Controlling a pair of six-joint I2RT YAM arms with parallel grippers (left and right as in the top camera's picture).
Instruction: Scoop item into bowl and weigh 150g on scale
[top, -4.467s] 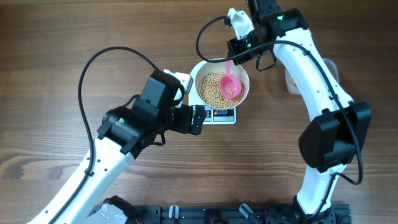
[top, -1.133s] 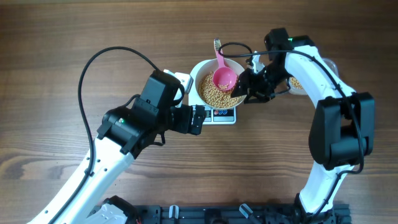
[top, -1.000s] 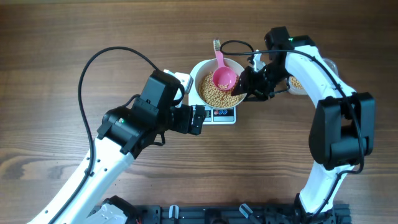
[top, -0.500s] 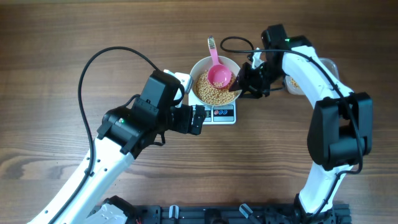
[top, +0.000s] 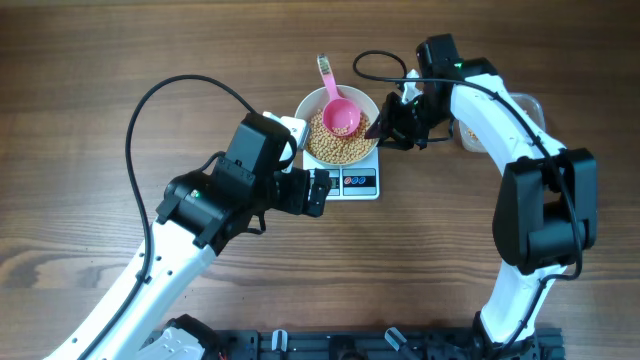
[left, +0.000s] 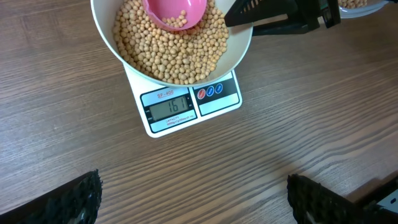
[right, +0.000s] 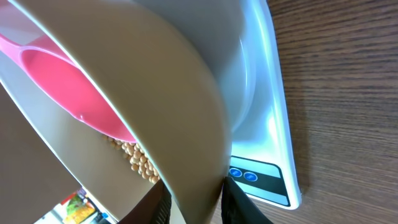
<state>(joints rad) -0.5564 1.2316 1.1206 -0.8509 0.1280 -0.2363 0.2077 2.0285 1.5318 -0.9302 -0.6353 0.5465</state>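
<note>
Right gripper (right: 196, 206) is closing on the bowl (right: 186, 93), rim sitting between its fingers (right: 241, 208).
Left gripper (left: 194, 200) hanging wide open; scale (left: 214, 99) label reading SF-400, display showing 161.

the overhead camera looks straight down from high up on the table (top: 100, 60), the scale (top: 358, 184) near its middle. the left wrist camera looks down on scale and bowl (left: 244, 50) from nearby; the right wrist camera sits hard against the bowl's wall, facing along the scale. all three share both.
</note>
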